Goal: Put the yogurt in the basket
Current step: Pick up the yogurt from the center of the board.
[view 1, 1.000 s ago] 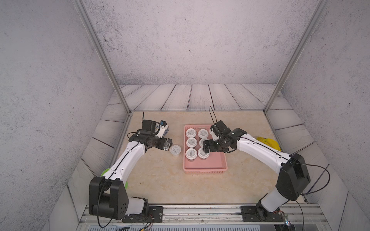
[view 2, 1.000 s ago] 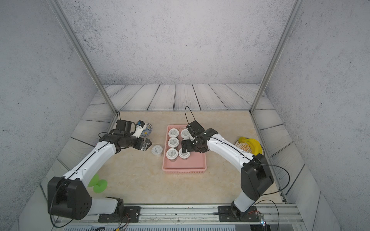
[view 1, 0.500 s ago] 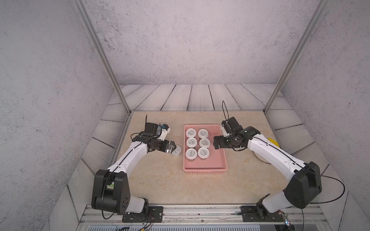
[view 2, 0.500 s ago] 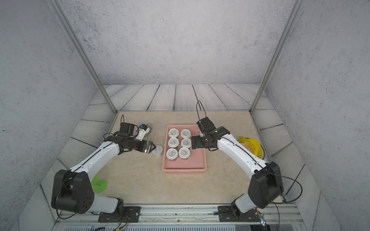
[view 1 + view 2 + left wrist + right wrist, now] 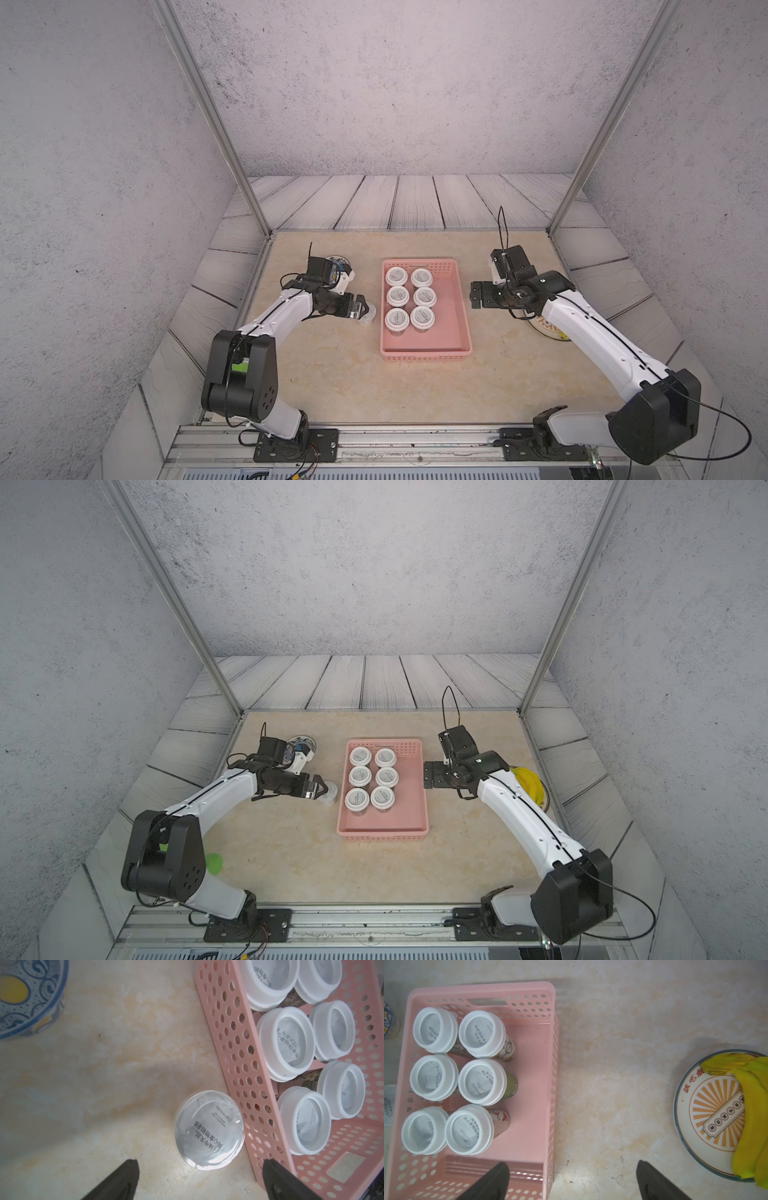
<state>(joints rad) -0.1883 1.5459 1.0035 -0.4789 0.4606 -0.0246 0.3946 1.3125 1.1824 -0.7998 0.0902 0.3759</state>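
Note:
The pink basket (image 5: 426, 355) sits mid-table with several white-lidded yogurt cups (image 5: 397, 296) upright in its left part; they also show in the wrist views (image 5: 481, 1081) (image 5: 288, 1043). One more yogurt cup (image 5: 368, 318) with a shiny printed top (image 5: 208, 1130) stands on the table against the basket's left wall (image 5: 239, 1043). My left gripper (image 5: 360, 311) (image 5: 199, 1162) is open, fingertips either side of this cup and just short of it. My right gripper (image 5: 474, 295) (image 5: 572, 1164) hangs open and empty over the basket's right edge.
A blue-patterned bowl (image 5: 338, 262) (image 5: 25, 997) stands behind the left wrist. A round plate with bananas (image 5: 720, 1113) (image 5: 528, 787) lies right of the basket under the right arm. A green object (image 5: 214, 864) lies by the left arm's base.
My left gripper has dropped and moved right up to the loose cup. My right gripper has drawn back rightward from over the cups to the basket's right edge.

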